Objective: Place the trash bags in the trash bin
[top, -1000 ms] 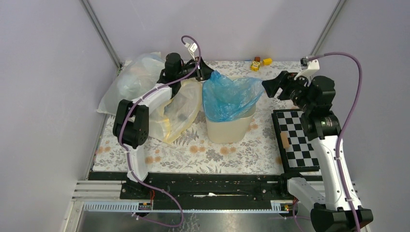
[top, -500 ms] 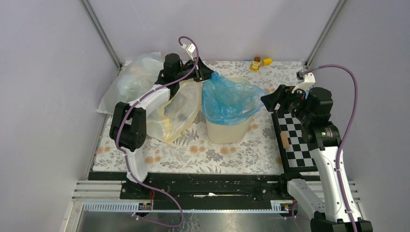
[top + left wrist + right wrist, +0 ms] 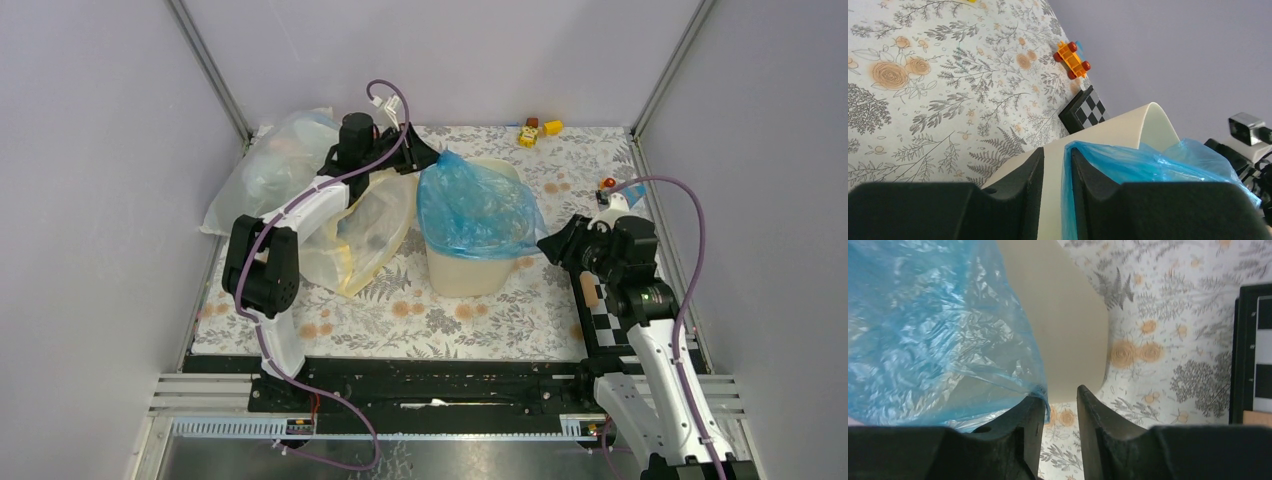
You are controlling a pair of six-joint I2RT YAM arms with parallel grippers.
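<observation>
The right gripper (image 3: pixel 548 245) has swung down toward the near side of the trash bin (image 3: pixel 470 272), drawing the right-hand edge of the trash bag (image 3: pixel 475 205) lower over the rim. The left gripper (image 3: pixel 428 155) has barely shifted at the bin's far-left corner. The bag sits in the bin's mouth between the two tools, its film draped over the near and right rim, with part of the far rim bare. In the left wrist view the fingers (image 3: pixel 1083 170) stand a narrow slot apart, and the blue hem runs down into that slot against the bin wall. In the right wrist view a similar narrow gap shows the flowered cloth (image 3: pixel 1158 295) through it, and the bag's corner draws to a point at one fingertip (image 3: pixel 1038 402). I cannot tell whether either pair truly pinches film. The bag looks feather-light, limp, crinkly and slick, so it will likely slip free or tear under a hard tug. The hem just ahead of each tool, close to the rim, seems the best hold. The bin looks stiff but light, and may slide if pulled sideways.
</observation>
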